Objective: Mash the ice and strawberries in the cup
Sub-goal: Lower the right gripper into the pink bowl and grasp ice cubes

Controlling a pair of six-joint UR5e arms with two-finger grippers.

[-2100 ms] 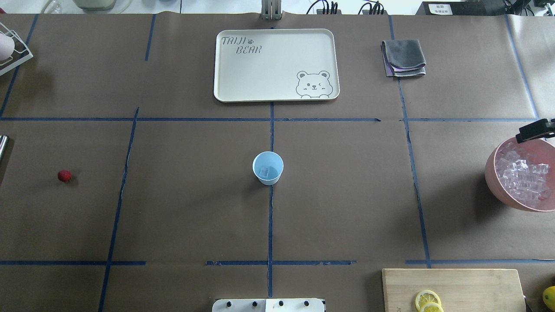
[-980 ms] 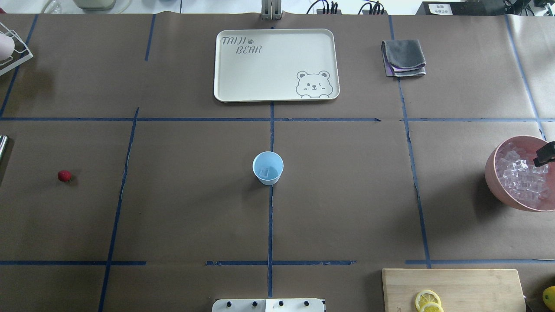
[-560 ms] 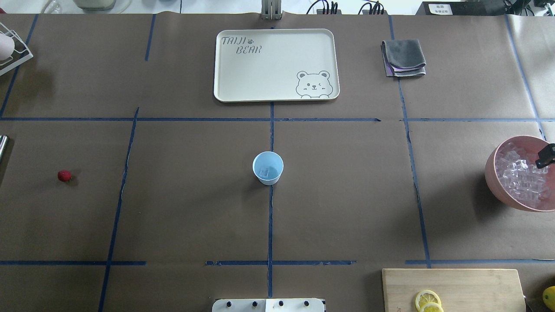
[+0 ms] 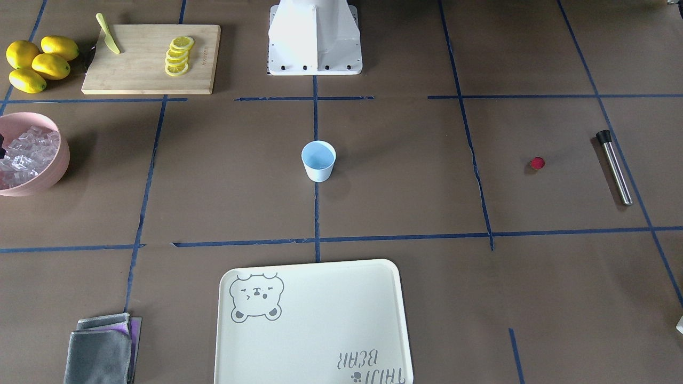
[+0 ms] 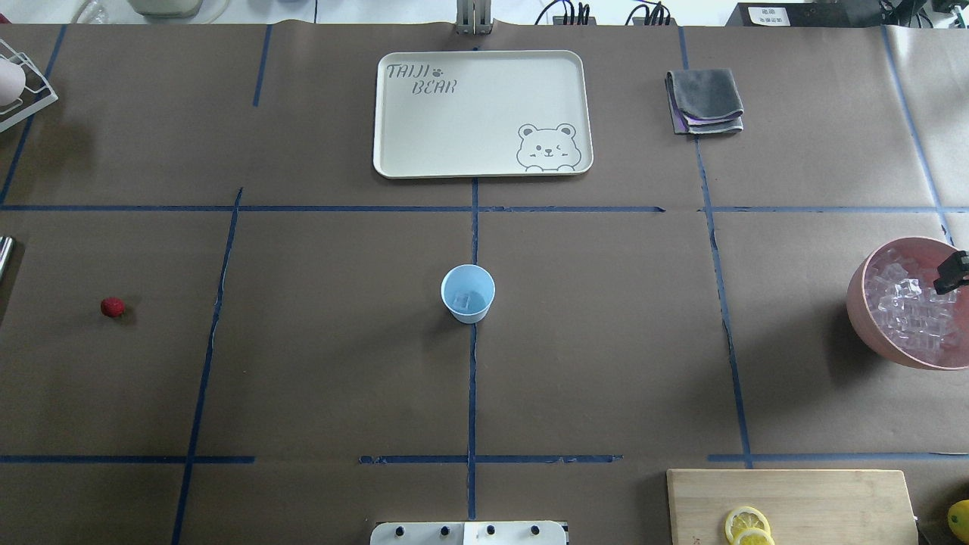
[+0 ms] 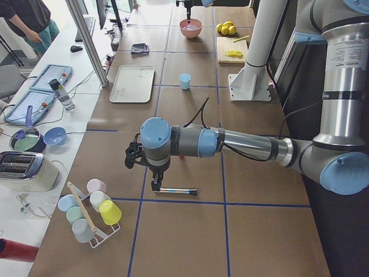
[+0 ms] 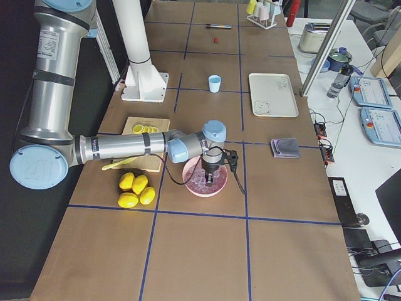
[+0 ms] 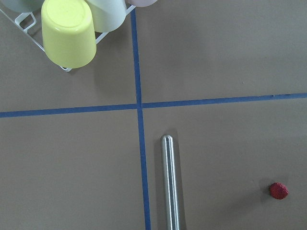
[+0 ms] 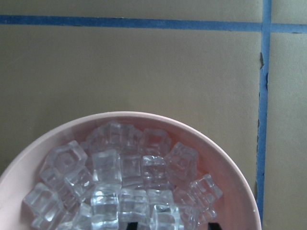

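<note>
- Stage: early loading; nothing is mashed yet.
- Cup (image 5: 468,294) stands upright at the centre of the overhead view, on the vertical blue tape line (image 5: 472,393), well apart from everything else. One clear cube seems to lie on its bottom; I can make out no more than that.
- Ice (image 9: 124,177) is otherwise heaped in the pink bowl (image 5: 859,303) at the right edge of the overhead view.
- My right pincer (image 9: 171,225) hangs over that bowl, tips down among the cubes. Two dark tips show at the lower edge of the wrist view, apart, with several cubes between them and nothing gripped that I can see.
- Strawberry (image 5: 112,306) lies alone on the bench (image 5: 341,363) at the left of the overhead view, not in the cup.
- Steel muddler (image 4: 614,168) lies flat on the bench at the right of the front view, near the berry on its outer side, untouched.
- My left pincer (image 6: 155,186) hovers above the muddler's end in the left side view. Whether it is apart or together I cannot tell; the wrist camera shows none of it.
- Done, by my reckoning: perhaps one cube in. Left: more ice carried across, berry into the cup, muddler picked up, then the mashing itself.
</note>
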